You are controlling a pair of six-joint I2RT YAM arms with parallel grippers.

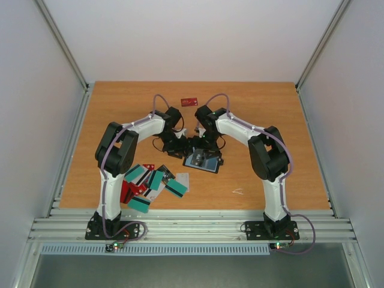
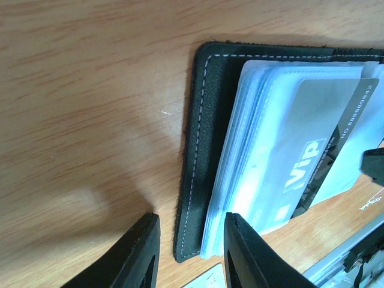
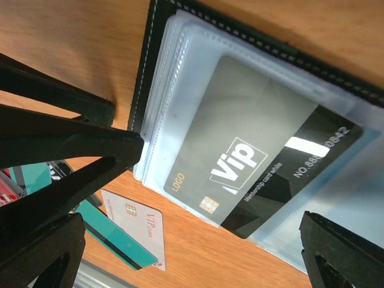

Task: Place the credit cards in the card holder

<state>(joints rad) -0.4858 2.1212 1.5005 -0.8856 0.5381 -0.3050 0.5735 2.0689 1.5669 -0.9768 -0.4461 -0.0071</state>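
Observation:
The card holder [image 1: 202, 161] lies open on the table's middle, black with white stitching [image 2: 198, 150] and pale blue sleeves [image 3: 174, 90]. A black VIP card [image 3: 252, 162] sits partly inside a sleeve, its dark end sticking out; it also shows in the left wrist view [image 2: 318, 156]. My left gripper [image 2: 189, 243] is open, its fingers either side of the holder's near corner. My right gripper [image 3: 192, 252] is open wide and empty over the holder. More credit cards [image 1: 150, 183], teal, red and white, lie in a pile at the front left.
A white VIP card [image 3: 135, 228] and a teal card [image 3: 111, 240] lie beside the holder. A red card [image 1: 189, 101] lies alone at the far side. A small pale scrap [image 1: 238, 191] lies at the front right. The two grippers stand close together [image 1: 192, 146].

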